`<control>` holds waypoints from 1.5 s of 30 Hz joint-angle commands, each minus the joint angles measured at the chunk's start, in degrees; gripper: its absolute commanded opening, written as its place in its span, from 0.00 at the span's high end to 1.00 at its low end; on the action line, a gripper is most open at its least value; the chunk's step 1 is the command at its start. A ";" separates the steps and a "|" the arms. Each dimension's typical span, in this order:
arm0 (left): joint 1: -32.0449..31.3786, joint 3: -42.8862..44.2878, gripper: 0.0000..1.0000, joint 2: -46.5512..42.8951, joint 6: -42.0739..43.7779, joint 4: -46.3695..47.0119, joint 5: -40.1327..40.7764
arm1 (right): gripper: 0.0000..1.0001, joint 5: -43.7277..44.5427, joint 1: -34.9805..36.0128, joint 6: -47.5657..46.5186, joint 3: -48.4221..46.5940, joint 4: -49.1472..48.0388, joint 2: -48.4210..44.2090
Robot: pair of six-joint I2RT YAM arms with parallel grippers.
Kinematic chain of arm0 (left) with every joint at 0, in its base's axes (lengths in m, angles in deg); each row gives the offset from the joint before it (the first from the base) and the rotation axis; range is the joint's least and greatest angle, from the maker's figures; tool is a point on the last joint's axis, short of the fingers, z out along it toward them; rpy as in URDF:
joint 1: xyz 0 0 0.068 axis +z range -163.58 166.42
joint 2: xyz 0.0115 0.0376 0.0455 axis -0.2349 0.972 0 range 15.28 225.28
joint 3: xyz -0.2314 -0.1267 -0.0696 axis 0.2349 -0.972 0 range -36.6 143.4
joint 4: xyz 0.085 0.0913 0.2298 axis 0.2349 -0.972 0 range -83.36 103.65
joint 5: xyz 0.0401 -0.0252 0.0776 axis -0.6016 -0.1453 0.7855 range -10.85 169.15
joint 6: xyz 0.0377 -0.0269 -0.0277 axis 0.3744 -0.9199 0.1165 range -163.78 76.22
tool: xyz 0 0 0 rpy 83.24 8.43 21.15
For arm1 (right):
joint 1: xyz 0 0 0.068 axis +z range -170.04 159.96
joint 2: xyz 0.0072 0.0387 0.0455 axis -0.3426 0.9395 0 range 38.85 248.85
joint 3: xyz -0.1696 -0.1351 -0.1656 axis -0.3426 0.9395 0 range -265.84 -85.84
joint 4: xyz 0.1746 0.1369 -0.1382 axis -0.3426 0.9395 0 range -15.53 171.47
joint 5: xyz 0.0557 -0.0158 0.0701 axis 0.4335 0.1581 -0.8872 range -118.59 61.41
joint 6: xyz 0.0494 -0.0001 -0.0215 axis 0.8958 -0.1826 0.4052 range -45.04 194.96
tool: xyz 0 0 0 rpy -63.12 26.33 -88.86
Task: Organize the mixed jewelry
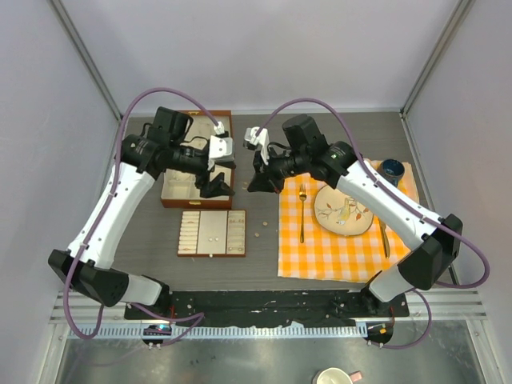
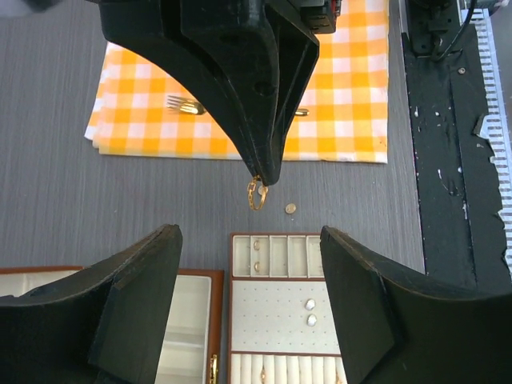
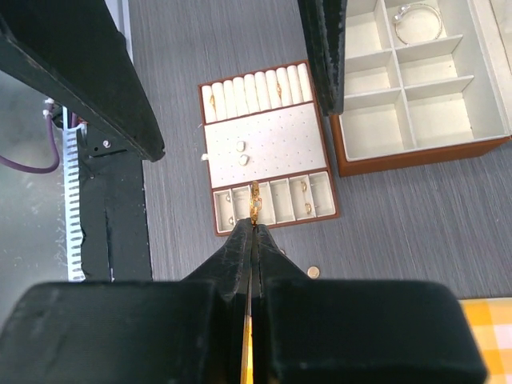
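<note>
My right gripper (image 3: 254,225) is shut on a small gold jewelry piece (image 3: 255,200), which hangs from its tips (image 2: 262,178) above the grey table. It hovers just off the far right corner of the flat jewelry tray (image 2: 240,316). The tray holds two pearl studs (image 2: 310,312) and gold earrings (image 2: 257,256) in small compartments. My left gripper (image 2: 250,237) is open and empty above the wooden box, facing the right gripper (image 1: 258,182). A loose gold stud (image 2: 290,208) lies on the table. The silver hoop bracelet (image 3: 418,22) rests in the wooden box (image 3: 416,152).
An orange checked cloth (image 1: 336,248) at the right carries a plate (image 1: 342,211), a gold fork (image 1: 302,212), a knife (image 1: 384,238) and a dark cup (image 1: 392,170). The wooden box (image 1: 170,196) stands behind the tray (image 1: 212,233). Tiny loose pieces (image 1: 258,234) lie between tray and cloth.
</note>
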 commanded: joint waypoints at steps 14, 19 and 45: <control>-2.26 -2.68 0.42 1.80 -4.72 8.59 -0.53 | 0.99 3.28 1.81 -1.53 -3.03 -0.80 -0.60; -2.44 -4.00 0.45 1.79 -6.04 10.52 -0.79 | 0.99 3.37 1.81 -1.62 -2.85 -0.71 -0.69; -3.67 -6.55 0.66 2.41 -7.27 11.58 -2.20 | 0.99 4.51 1.81 -1.71 -2.76 -0.98 -1.22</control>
